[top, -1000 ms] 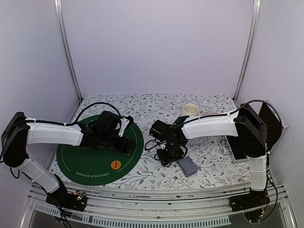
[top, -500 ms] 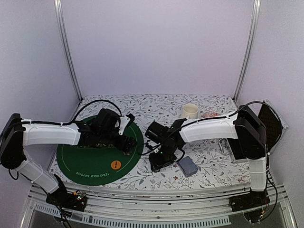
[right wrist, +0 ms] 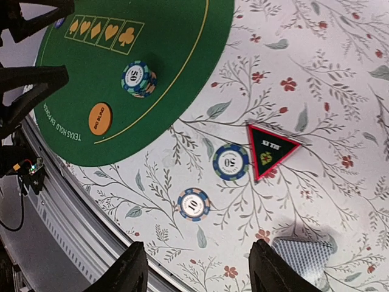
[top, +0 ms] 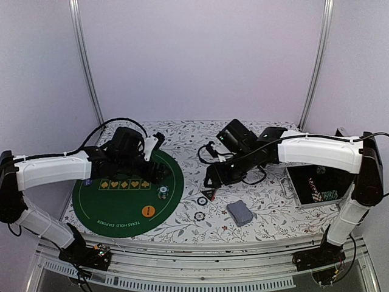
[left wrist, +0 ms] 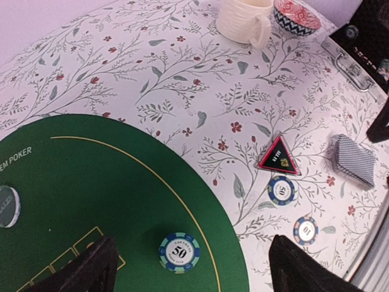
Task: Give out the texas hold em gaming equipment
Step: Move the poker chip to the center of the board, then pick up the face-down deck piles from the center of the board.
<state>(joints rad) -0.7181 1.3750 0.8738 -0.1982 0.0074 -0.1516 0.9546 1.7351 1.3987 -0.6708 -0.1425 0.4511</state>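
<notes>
A small stack of poker chips [top: 162, 192] topped by a blue 50 chip [left wrist: 179, 252] sits on the green mat [top: 115, 210] near its right edge. My left gripper [left wrist: 194, 274] hangs open above it, touching nothing. An orange button [top: 148, 211] lies near the mat's front. On the flowered cloth lie a black-and-red triangular marker [right wrist: 270, 149], a blue 50 chip [right wrist: 230, 162], a 10 chip [right wrist: 193, 204] and a deck of grey-blue cards [top: 239, 213]. My right gripper [right wrist: 203, 274] is open and raised over these, holding nothing. A clear disc [left wrist: 6, 207] rests at the mat's back.
A cream mug [left wrist: 243, 21] and a red-patterned dish [left wrist: 296, 15] stand at the back. An open black case [top: 316, 185] with chips lies at the right. The metal rail of the table's front edge [right wrist: 91, 219] runs close to the 10 chip.
My right arm has lifted and swung back, its jaws widening; the marker and two chips now show on the cloth. My left gripper drew back, uncovering the chip stack on the mat.
</notes>
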